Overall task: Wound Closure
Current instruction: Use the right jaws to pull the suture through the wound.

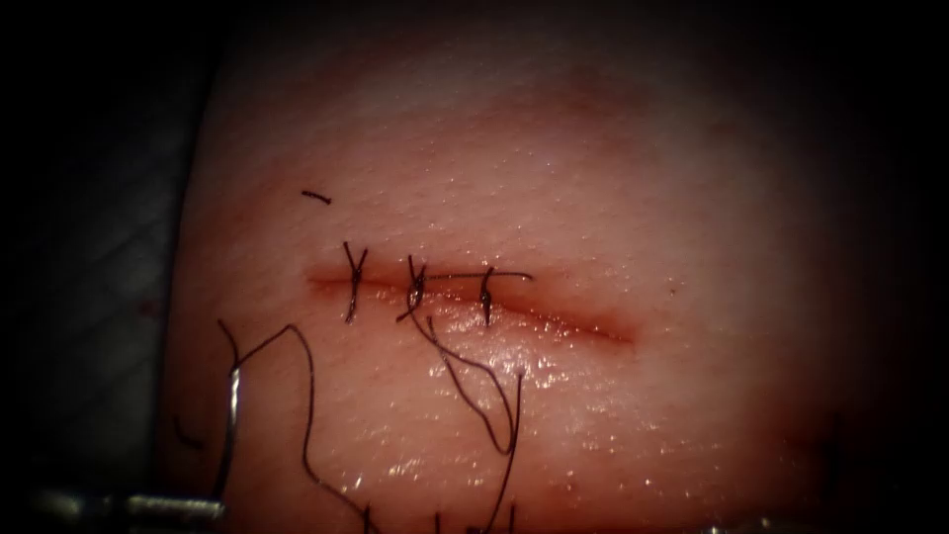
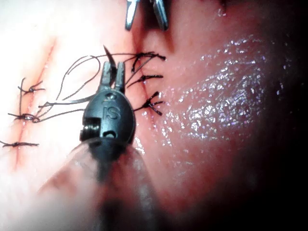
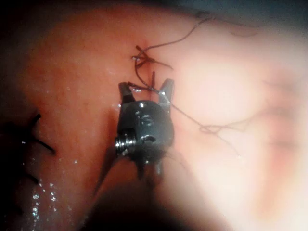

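The left arm's dark metal gripper (image 2: 113, 68) has its jaws drawn nearly together on a thin curved steel needle (image 1: 230, 425). It seems to grip near the end away from the thread, though the exact spot along the curve is hard to tell. The needle sits clear of the tissue, below and to the left of the cut's left end.

The right arm's silver gripper (image 3: 147, 86) is spread wide and holds nothing, though a strand crosses the gap between its jaws.

Dark suture thread (image 1: 306, 396) runs from the needle's upper end in slack loops over the pale pink slab of pork tissue (image 1: 593, 198). The long reddish cut (image 1: 583, 324) carries three dark knotted stitches (image 1: 415, 289) on its left part; its right part lies unstitched. A short loose thread scrap (image 1: 316, 197) lies above the cut.

In my judgement, good handling here means a firm hold on the needle and keeping the slack loops from snagging the open jaws or the finished knots.
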